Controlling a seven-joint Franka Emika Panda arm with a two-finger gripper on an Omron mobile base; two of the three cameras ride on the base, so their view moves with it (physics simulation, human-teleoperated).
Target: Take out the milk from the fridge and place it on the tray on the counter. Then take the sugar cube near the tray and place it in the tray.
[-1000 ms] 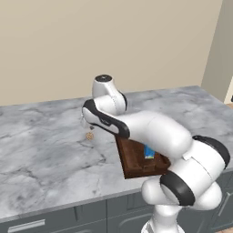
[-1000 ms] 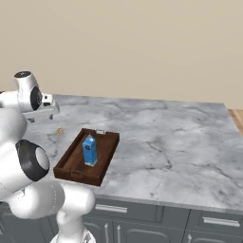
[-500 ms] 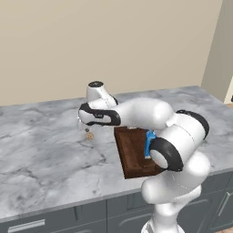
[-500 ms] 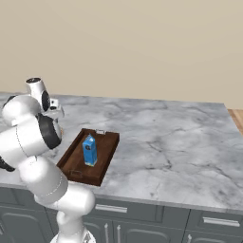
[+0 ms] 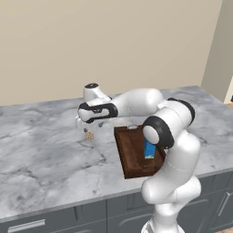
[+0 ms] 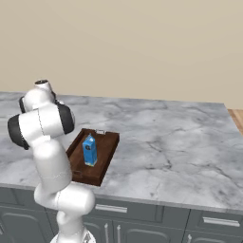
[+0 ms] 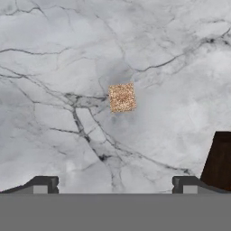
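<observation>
From the left base view, I see the small blue gabled milk carton (image 5: 149, 149) standing in the dark brown wooden tray (image 5: 133, 158) near the marble counter's (image 5: 41, 157) front edge. Right base view confirms it. Hand view: my gripper (image 7: 115, 184), wide open and empty, hovers over the tiny tan speckled sugar cube (image 7: 122, 97), not yet picked up, beside the tray.

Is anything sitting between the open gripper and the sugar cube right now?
No. In the hand view only bare marble counter lies between the gripper and the sugar cube; the tray corner stands off to one side.
</observation>
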